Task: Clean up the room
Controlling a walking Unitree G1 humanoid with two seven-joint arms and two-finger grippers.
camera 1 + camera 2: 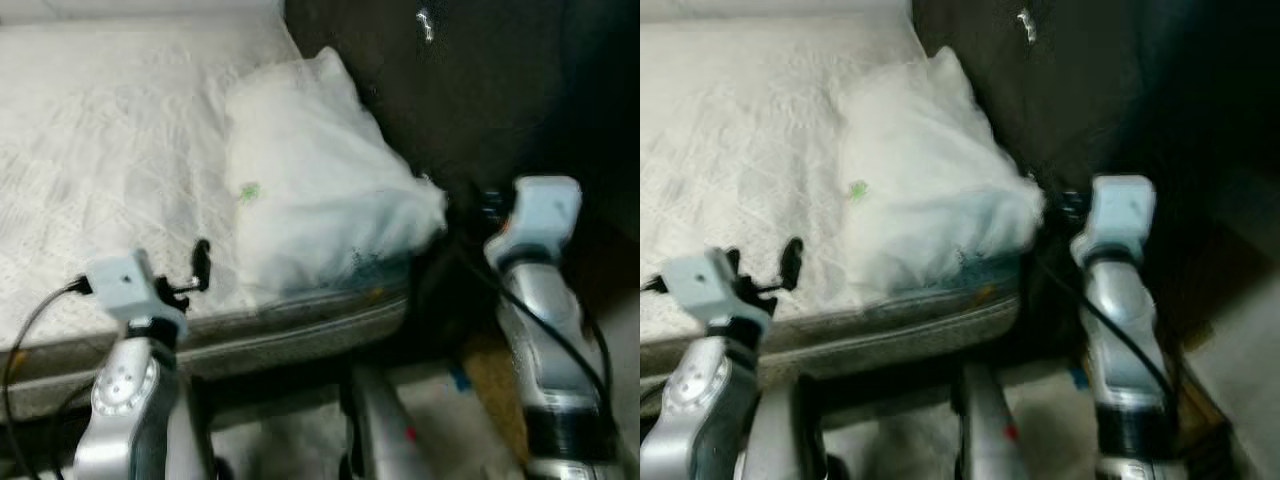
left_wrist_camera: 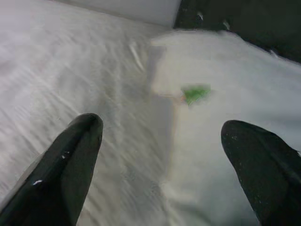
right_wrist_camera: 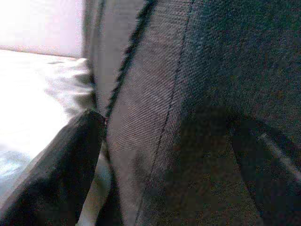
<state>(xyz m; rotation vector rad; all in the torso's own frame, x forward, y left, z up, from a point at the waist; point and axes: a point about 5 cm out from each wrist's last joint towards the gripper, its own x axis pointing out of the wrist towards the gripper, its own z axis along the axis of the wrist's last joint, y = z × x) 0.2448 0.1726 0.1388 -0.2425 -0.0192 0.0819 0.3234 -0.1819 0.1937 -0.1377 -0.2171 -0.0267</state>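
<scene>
I see the left gripper (image 2: 160,155) over the bed (image 1: 90,150), fingers (image 2: 70,160) wide, near the white pillow (image 1: 310,190). Right gripper (image 3: 169,155) spread against dark fabric (image 3: 197,70)

Mattress (image 1: 90,150): quilted white cloth, matt. Pillow (image 1: 310,190): soft white cloth. Headboard (image 3: 211,94): dark coarse-woven fabric, between the right jaws.

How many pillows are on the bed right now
1. The white pillow lies at the bed's right edge, beside the dark headboard, ahead of the open left claw. Others may lie outside the frame.
</scene>
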